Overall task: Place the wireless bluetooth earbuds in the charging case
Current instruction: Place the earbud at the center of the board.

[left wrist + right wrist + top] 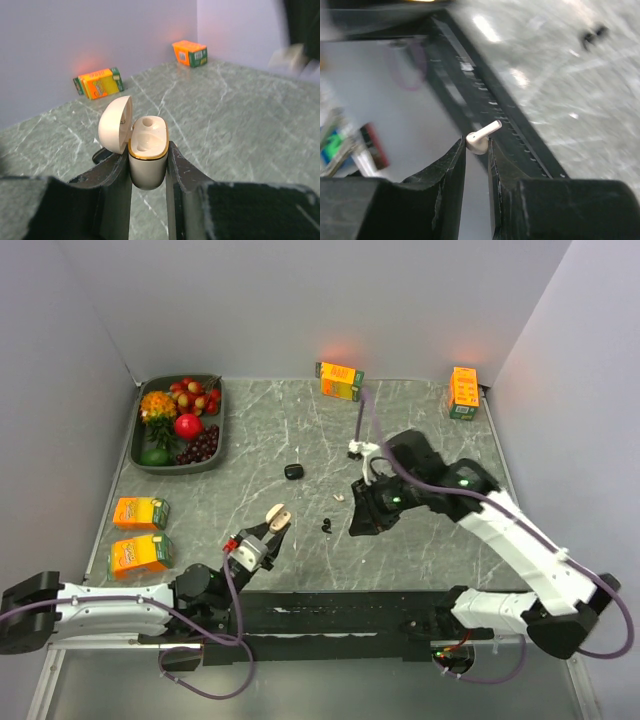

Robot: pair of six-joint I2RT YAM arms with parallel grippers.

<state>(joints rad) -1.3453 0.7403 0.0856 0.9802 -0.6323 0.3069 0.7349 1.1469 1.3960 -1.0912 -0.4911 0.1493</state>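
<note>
Two grippers, each closed on something. Nearest, low on the left: left gripper (148, 150) pressed against both sides of the charging case (148, 162), a cream shell with a gold rim, held upright with its mouth up. Lid (116, 124) swung open to the left and tilted back on its hinge; two moulded wells visible inside. Beside that arm, by the left wall, one orange juice carton (140, 555) lying flat and a second carton (140, 512) just behind it. A little farther in, mid-table: two black earbuds (327, 525) loose on the marbled grey-green table (260, 430), between the two grippers and touching neither. To its right, right gripper (476, 145) narrowed to a slim gap, pinching a whitish earbud (481, 137) by its rounded head at the very fingertips, stem poking out up and to the right; apart from the case, not over it. Just beyond, close to that gripper in the top view, a small whitish speck (340, 496), perhaps another earbud lying on the table, too small to be sure. Farther back, a small black rounded object (292, 471) alone on the marble. Back left corner: dark tray (222, 430) of fruit, with red, orange and green pieces and dark grapes. Against the far wall, two more orange cartons well apart, centre carton (340, 380) and corner carton (462, 392) at the right.
</note>
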